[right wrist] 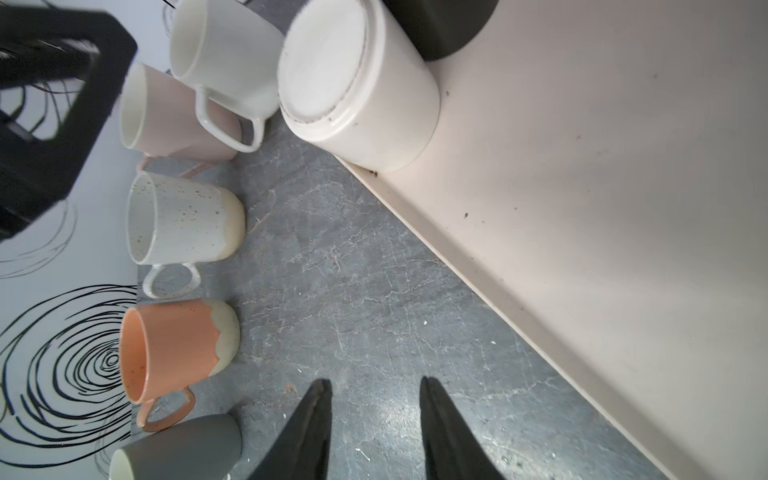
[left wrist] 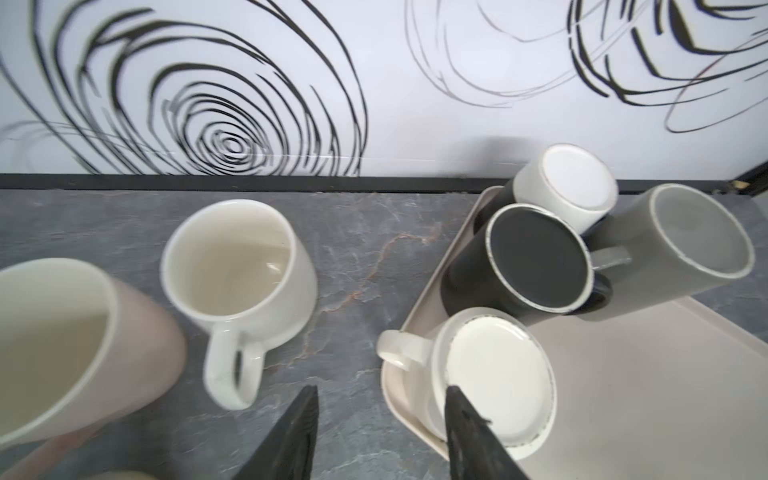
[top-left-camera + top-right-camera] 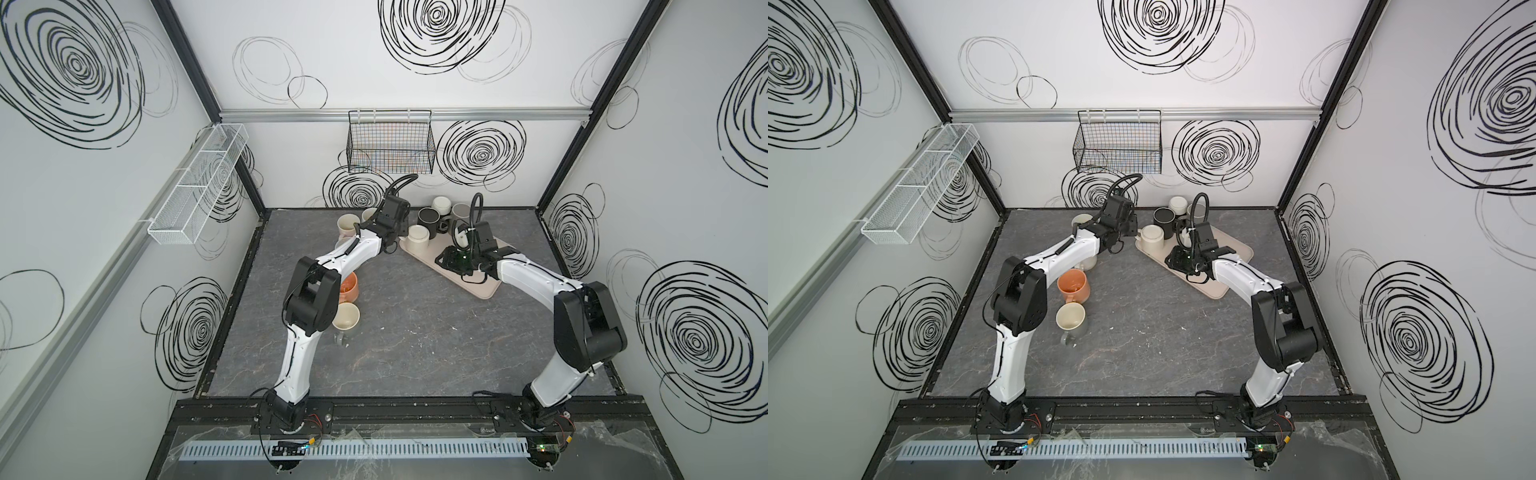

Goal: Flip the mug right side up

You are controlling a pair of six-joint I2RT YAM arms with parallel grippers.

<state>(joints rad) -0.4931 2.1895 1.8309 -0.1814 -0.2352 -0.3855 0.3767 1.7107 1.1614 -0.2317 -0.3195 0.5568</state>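
Closest to the left wrist camera are the two black fingers of the left gripper, standing apart with nothing clamped between them. Just beyond them the inverted cream mug sits bottom-up on the beige tray. It is on the corner facing the left arm, the tray's leftmost corner in both top views. Its handle juts over the tray rim toward the gap between the fingers. One fingertip overlaps the mug's base from this angle, and I cannot tell whether it touches.

I count nine mugs. Four are bottom-up at the tray's far end: the cream one, a charcoal mug, a white mug and a pale grey mug. Five stand mouth-up on the desk left of the tray: an ivory mug, a pink mug, a speckled mug, an orange mug and a two-tone grey mug.

The right gripper hangs over bare desk beside the tray's long edge, fingers apart and holding nothing, with the cream mug well ahead of it.

I see two arms, one tray and two wall baskets: a white mesh basket and a black wire basket.
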